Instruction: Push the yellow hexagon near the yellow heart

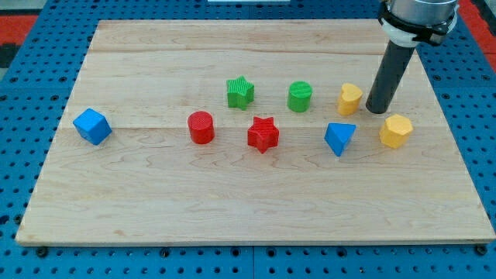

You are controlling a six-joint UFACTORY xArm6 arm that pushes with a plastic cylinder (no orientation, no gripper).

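The yellow hexagon (396, 130) lies on the wooden board (155, 194) at the view's right. The yellow heart (349, 99) sits up and to the left of it, a short gap away. My tip (377, 110) rests on the board between the two, just right of the heart and just above-left of the hexagon. It does not clearly touch either block.
A blue triangle (339, 139) lies left of the hexagon, below the heart. A green cylinder (300, 96) and a green star (240, 92) sit left of the heart. A red star (263, 134), a red cylinder (201, 127) and a blue cube (92, 126) lie further left.
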